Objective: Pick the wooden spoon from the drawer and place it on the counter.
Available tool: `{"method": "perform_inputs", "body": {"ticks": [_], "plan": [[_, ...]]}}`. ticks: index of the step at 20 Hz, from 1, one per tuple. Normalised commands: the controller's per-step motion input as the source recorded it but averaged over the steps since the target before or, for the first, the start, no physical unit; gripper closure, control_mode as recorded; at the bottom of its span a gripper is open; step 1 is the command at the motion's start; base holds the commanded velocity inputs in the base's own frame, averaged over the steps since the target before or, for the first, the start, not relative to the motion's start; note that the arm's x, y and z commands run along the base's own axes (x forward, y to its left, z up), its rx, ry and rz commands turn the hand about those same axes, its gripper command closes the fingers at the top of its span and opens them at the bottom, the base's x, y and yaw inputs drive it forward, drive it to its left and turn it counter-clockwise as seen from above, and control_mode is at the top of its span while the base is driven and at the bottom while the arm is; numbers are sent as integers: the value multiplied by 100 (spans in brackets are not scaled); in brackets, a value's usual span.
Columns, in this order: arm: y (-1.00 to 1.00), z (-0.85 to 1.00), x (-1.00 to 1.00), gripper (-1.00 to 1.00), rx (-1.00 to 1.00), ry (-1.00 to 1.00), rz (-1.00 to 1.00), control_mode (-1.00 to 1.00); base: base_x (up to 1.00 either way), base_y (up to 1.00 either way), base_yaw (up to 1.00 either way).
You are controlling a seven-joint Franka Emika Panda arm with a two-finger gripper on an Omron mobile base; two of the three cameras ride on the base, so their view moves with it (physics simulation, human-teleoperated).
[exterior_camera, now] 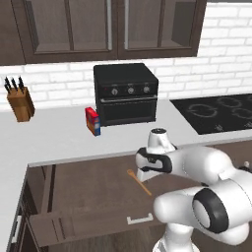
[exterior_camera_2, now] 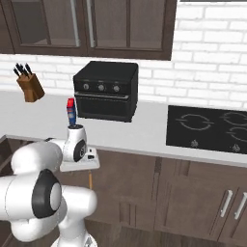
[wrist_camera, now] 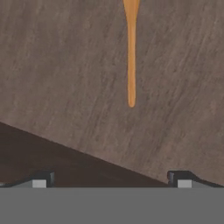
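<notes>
The gripper hangs over the pulled-out drawer, pointing down at its wooden floor, with its two dark fingertips spread as wide as they go and nothing between them. The wooden spoon lies flat on the drawer floor just ahead of the gripper, apart from both fingertips; in the hand view its slender handle runs straight away from the gap between the tips, the handle's end nearest the tool and the wider part running off the top edge. From the left base view the spoon lies slanted on the drawer floor just beside and below the hand, its small oval bowl on the far left end. The drawer's silver bar handle sits on the front below the arm. Beyond the gripper runs the counter, carrying a black toaster oven, a red and blue box and a knife block, with the black stovetop off to the tool's right
</notes>
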Motion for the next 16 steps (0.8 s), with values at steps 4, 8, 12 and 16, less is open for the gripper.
{"method": "perform_inputs", "body": {"ticks": [4, 8, 12, 16], "plan": [[0, -41, 2, -100, 1, -3, -6, -100, 0, 0, 0], [0, -43, 1, -100, 5, -7, -7, -100, 0, 0, 0], [0, -34, 10, -100, 5, -9, -6, -100, 0, 0, 0], [0, -42, 4, -100, 4, -9, -6, -100, 0, 0, 0]]}}
